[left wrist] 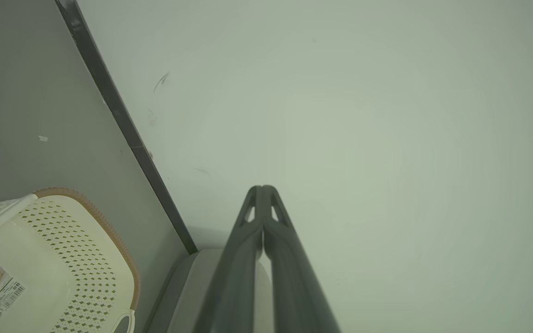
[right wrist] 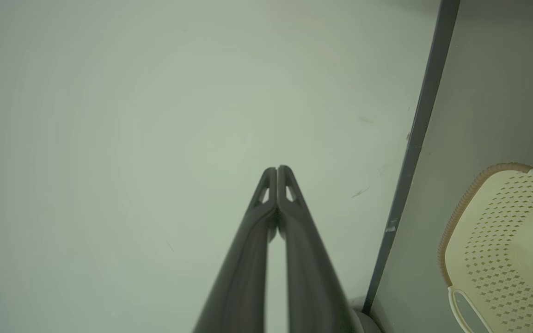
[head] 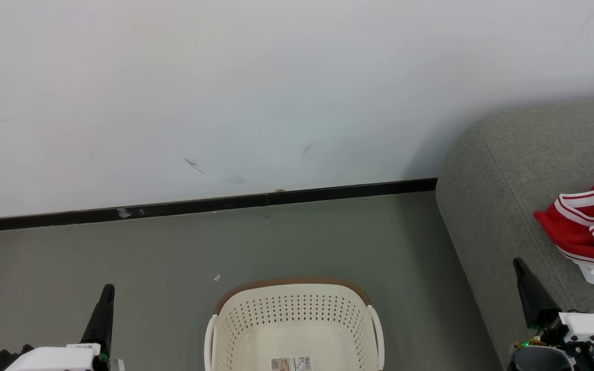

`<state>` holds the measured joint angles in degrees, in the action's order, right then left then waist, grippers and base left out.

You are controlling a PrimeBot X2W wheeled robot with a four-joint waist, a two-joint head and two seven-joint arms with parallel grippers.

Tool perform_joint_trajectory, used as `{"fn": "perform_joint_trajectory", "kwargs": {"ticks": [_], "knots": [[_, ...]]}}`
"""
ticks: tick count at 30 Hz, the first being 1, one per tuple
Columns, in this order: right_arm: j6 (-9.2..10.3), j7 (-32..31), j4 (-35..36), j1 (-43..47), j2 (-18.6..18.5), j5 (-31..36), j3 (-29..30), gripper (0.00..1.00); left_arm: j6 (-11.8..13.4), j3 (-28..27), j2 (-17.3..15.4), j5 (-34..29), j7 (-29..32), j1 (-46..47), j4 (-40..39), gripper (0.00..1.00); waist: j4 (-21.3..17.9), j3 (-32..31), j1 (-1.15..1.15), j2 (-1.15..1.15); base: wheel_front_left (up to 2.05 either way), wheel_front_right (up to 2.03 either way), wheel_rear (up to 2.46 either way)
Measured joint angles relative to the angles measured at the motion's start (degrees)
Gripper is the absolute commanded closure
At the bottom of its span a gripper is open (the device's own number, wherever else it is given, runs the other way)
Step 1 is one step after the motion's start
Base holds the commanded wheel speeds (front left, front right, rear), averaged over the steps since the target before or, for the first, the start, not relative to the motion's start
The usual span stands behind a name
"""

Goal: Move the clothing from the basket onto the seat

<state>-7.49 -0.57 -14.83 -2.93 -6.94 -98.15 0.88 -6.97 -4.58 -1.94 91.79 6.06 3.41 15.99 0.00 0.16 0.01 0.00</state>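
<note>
As the jersey (head: 575, 229) lies on the sofa (head: 497, 170) at frame right and the basket (head: 294, 309) looks empty, I'd hold left claw (left wrist: 262, 188) and right claw (right wrist: 277, 169), both pinched together, clear.

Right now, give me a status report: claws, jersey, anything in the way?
Left claw shut, empty. Right claw shut, empty. Jersey out of basket, lying on sofa. No obstruction seen.

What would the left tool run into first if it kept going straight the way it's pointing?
Most likely the white wall: in its wrist view the left tool aims its shut tips at bare wall, with nothing in between. How far off it is remains unclear.
</note>
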Motion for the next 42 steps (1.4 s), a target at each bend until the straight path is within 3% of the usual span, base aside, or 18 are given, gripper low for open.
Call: {"fn": "perform_joint_trajectory", "kwargs": {"ticks": [42], "knots": [[0.0,-0.03,-0.05,-0.01,0.42,0.45,0.36,1.0,-0.01,-0.05,0.0,0.0,0.01,0.0,-0.08,1.0,0.0,0.01,-0.01,0.0,0.0,0.0,0.0]]}}
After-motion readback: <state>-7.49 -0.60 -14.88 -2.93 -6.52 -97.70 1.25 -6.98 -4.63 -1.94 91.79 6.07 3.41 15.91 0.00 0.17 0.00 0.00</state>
